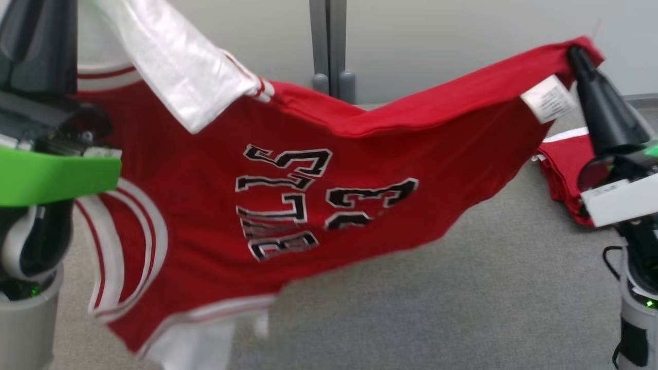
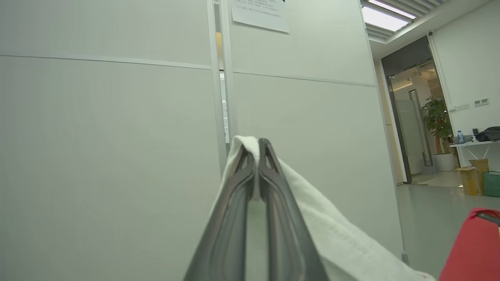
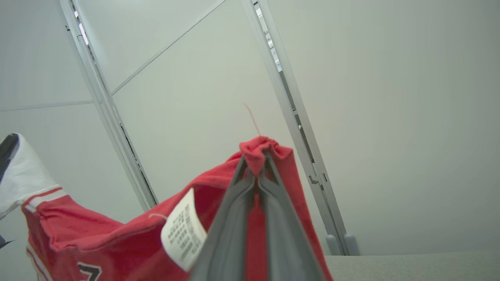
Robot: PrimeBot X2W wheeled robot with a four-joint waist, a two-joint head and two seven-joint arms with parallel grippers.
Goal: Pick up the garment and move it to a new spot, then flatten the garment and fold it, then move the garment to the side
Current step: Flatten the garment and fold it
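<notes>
The garment (image 1: 288, 169) is a red basketball jersey with white sleeves, black lettering and a white care tag (image 1: 548, 98). It hangs stretched in the air above the grey table (image 1: 462, 303), sideways, between my two arms. My left gripper (image 2: 256, 148) is shut on a white sleeve (image 2: 312, 210) of the garment. At the upper right, my right gripper (image 1: 574, 53) is shut on a bunched red corner (image 3: 259, 150), with the tag (image 3: 183, 230) just below the pinch.
A second red cloth (image 1: 565, 164) lies on the table at the right, behind my right arm. Pale partition panels (image 1: 437, 36) with a grey post (image 1: 329, 46) stand behind the table. An open hallway with boxes (image 2: 472, 175) appears in the left wrist view.
</notes>
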